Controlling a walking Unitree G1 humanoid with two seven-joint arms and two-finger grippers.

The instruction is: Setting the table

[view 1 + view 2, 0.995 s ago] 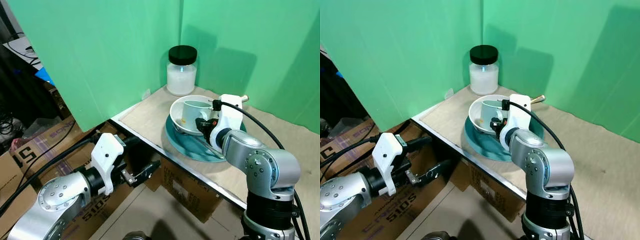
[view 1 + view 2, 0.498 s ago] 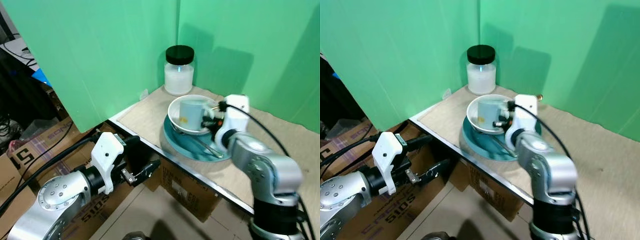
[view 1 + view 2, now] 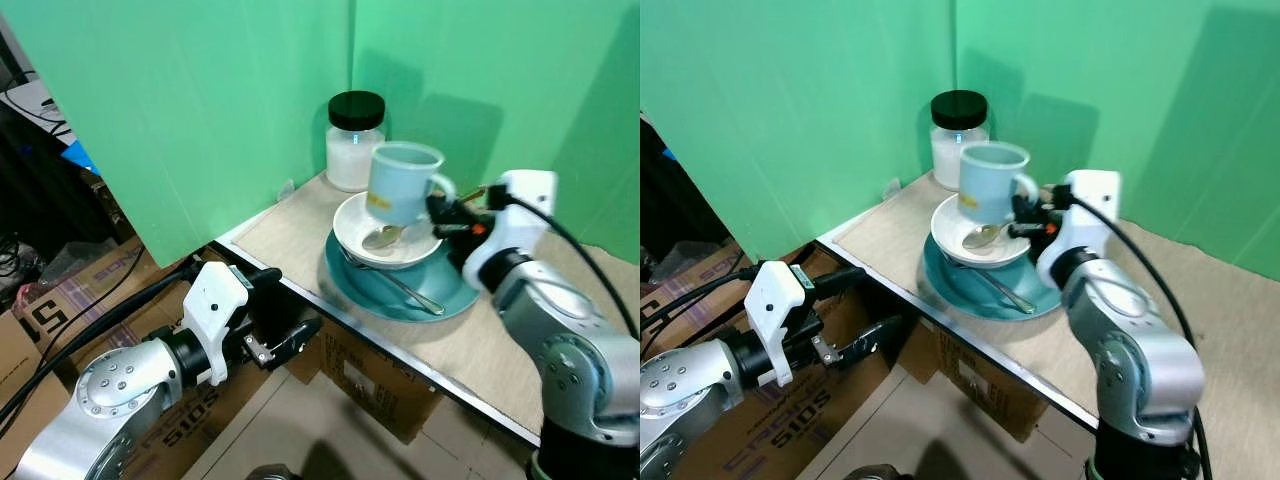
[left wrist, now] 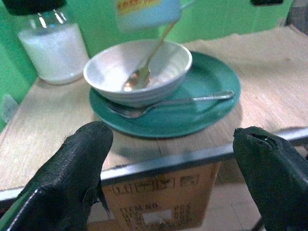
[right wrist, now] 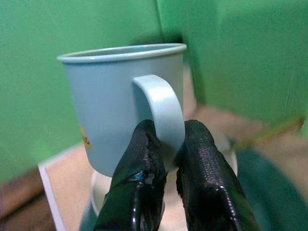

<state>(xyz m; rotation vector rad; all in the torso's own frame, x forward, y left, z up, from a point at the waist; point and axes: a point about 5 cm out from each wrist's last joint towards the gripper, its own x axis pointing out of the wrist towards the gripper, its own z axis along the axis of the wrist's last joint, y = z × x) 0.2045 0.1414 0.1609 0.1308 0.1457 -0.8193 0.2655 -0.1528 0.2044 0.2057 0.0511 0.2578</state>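
Two arms are in view. Right gripper (image 5: pixel 166 159): jaws clamped on the handle of a pale blue mug (image 3: pixel 398 182), which hangs clear above a white bowl (image 3: pixel 388 234), slightly tilted, open end up. Mug is smooth, with a small yellow mark on its side. Bowl sits on a round teal plate (image 3: pixel 450 298) near the front edge of the surface (image 3: pixel 290 232), a tan, cloth-like mat edged in metal. A gold-toned spoon (image 4: pixel 142 71) rests in the bowl, its handle leaning up toward the mug. A steel utensil (image 3: pixel 408 291) lies across the plate, just beside the bowl. Behind the bowl, in the corner of the green backdrop, stands a clear jar (image 3: pixel 355 142) with a black lid and white contents. Left gripper (image 4: pixel 168 178): jaws apart, held low in front of the surface edge, well below the dishes. Cardboard boxes (image 3: pixel 385 385) stand under the surface.
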